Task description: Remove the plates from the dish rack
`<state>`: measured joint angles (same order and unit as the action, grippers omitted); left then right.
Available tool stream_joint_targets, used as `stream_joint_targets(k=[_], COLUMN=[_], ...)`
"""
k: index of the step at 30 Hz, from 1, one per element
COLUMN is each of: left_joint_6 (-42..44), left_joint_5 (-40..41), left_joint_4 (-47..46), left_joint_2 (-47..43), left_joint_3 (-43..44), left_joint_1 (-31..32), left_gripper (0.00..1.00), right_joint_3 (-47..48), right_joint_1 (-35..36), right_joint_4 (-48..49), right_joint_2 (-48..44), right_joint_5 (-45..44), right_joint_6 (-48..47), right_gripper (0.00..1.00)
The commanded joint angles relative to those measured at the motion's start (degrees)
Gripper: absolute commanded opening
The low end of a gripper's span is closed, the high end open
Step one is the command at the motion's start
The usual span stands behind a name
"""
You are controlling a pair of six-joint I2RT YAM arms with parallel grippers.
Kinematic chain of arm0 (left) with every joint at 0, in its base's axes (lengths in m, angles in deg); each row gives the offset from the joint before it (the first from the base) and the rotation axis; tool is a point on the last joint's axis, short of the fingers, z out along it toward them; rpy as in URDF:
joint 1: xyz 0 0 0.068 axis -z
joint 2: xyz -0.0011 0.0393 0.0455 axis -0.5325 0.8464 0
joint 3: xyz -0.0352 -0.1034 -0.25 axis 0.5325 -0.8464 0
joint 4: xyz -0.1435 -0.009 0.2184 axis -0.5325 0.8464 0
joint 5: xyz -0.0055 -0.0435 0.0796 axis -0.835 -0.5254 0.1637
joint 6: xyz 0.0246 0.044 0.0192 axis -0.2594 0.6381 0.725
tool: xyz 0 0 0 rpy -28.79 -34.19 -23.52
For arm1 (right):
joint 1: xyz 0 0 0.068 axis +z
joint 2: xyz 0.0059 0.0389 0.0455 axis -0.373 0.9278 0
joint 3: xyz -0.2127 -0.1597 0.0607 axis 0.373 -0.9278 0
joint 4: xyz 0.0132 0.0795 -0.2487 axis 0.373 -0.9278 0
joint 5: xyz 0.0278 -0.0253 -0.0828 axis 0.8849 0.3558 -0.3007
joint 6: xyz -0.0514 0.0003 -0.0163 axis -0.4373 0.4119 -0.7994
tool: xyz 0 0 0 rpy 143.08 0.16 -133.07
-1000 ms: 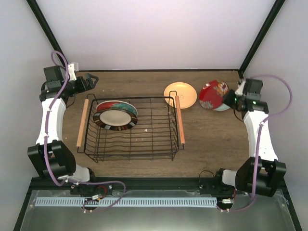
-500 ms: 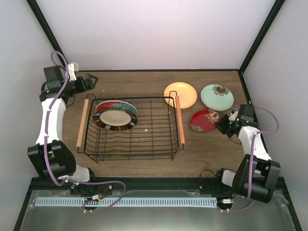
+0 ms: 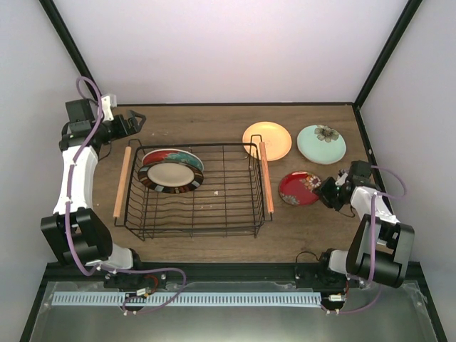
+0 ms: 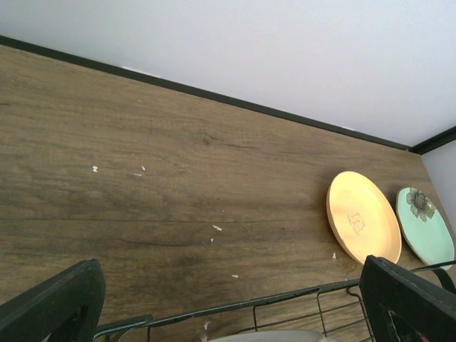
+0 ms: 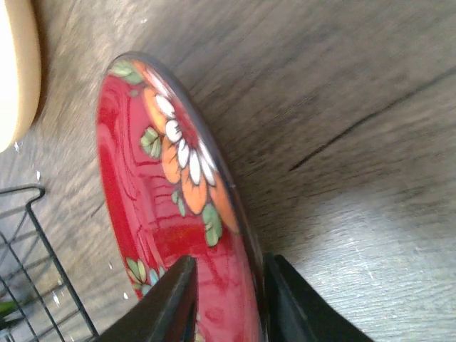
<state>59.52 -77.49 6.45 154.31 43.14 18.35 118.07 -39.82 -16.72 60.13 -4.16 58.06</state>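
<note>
My right hand (image 3: 329, 191) is releasing the rim of the red floral plate (image 3: 296, 188), right of the dish rack (image 3: 265, 178). My left hand (image 3: 132, 120) hangs open.

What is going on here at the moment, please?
The right gripper is releasing the rim of the red floral plate, low over the wooden table right of the black wire dish rack. The yellow-orange plate and mint plate lie outside; two plates are in the rack. The left gripper hangs open.
</note>
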Motion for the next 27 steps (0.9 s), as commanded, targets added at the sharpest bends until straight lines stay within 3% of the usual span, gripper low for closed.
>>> stream_joint_targets(k=[1, 5, 17, 21, 24, 27], left_joint_6=[0.6, 1.03, 1.19, 0.89, 0.8, 0.82], left_joint_5=[-0.32, -0.45, -0.87, -0.9, -0.93, -1.07], left_joint_4=[-0.88, -0.85, -1.01, -1.35, -1.47, -1.53], left_joint_2=[-1.55, -1.68, -1.25, -1.3, -1.24, -1.08], left_joint_3=[-1.16, -1.37, -1.27, -1.27, -1.26, -1.19], left_joint_1=[0.3, 0.36, 0.31, 0.3, 0.34, 0.3], left_gripper=[1.0, 1.0, 1.0, 1.0, 1.0, 1.0], right_joint_3=[-0.21, -0.87, 4.34, 12.36, 21.92, 33.75], right_joint_1=[-0.53, -0.53, -0.52, -0.52, 1.22, 13.09], right_joint_4=[-1.11, -0.94, -5.76, -8.9, -5.51, -0.41], right_joint_2=[1.06, 0.2, -2.11, -2.91, -5.65, -4.67], right_joint_5=[-1.75, -2.74, -9.24, -11.83, -8.36, -10.91], right_joint_6=[-1.59, -1.14, -2.21, -4.71, -9.05, -16.25], right_gripper=[0.33, 0.48, 0.65, 0.68, 0.68, 0.68])
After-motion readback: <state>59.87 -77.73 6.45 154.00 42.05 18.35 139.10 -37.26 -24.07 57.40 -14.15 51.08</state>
